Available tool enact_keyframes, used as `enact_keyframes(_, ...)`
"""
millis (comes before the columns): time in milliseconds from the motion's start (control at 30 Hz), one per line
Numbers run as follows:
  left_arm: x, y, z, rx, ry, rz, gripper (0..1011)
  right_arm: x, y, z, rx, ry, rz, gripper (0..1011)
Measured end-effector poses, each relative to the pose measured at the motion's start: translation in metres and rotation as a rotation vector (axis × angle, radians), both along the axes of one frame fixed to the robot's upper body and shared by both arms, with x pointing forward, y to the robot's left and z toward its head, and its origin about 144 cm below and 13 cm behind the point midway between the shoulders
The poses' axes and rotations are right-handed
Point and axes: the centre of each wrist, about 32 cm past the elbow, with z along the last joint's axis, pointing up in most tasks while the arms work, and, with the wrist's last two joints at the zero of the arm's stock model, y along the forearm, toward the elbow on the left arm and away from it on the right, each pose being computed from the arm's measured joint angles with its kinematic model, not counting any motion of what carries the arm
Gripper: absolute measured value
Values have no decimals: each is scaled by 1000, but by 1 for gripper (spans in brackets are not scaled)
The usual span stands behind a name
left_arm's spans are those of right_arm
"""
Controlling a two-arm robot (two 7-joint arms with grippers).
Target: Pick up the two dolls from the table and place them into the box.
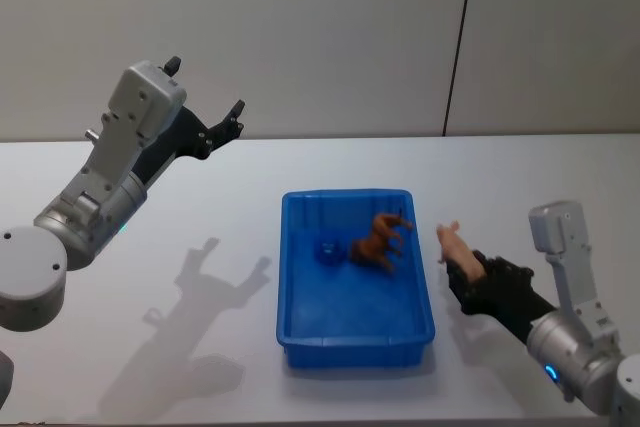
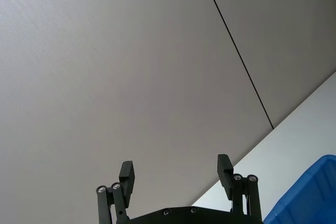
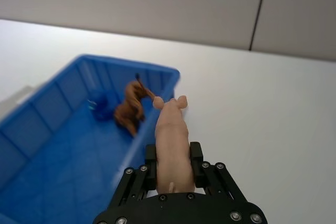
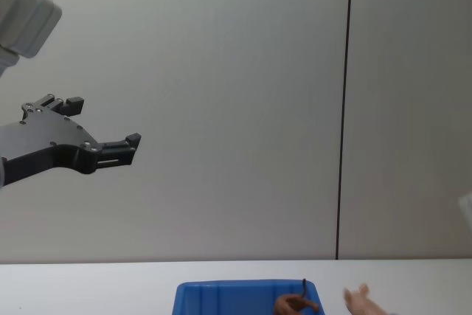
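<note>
A brown horse-shaped doll (image 1: 381,240) (image 3: 131,109) (image 4: 297,302) lies inside the blue box (image 1: 345,194) (image 3: 126,64) (image 4: 221,287), towards its far right corner. A pink pig-like doll (image 1: 449,241) (image 3: 172,140) (image 4: 363,302) is clamped in my right gripper (image 1: 462,265) (image 3: 173,153), which is shut on it just off the box's right rim, above the white table (image 1: 540,177). High over the table's far left, my left gripper (image 1: 228,125) (image 2: 176,174) (image 4: 103,122) stands open and holds nothing.
A small dark blue item (image 1: 328,250) (image 3: 100,111) rests on the box floor beside the brown doll. A grey wall with a dark vertical seam (image 4: 344,108) rises behind the table. Bare tabletop spreads left and right of the box.
</note>
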Motion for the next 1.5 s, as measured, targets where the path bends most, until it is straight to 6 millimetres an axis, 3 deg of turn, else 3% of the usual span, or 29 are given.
enact_keyframes(533,0,0,0,0,0,0,1001,10,26,31,75,-162,198,390)
enact_keyframes(867,0,0,0,0,0,0,1001,22,42,33,85,-185,259,709)
enact_keyframes(967,0,0,0,0,0,0,1001,24,44,33,85,-187,258,823)
enact_keyframes(1100,0,0,0,0,0,0,1001,24,44,33,83,-191,242,902)
enact_keyframes(1167,0,0,0,0,0,0,1001,22,42,34,82,-199,219,999)
enact_keyframes(1500,0,0,0,0,0,0,1001,12,34,37,87,-225,152,1001)
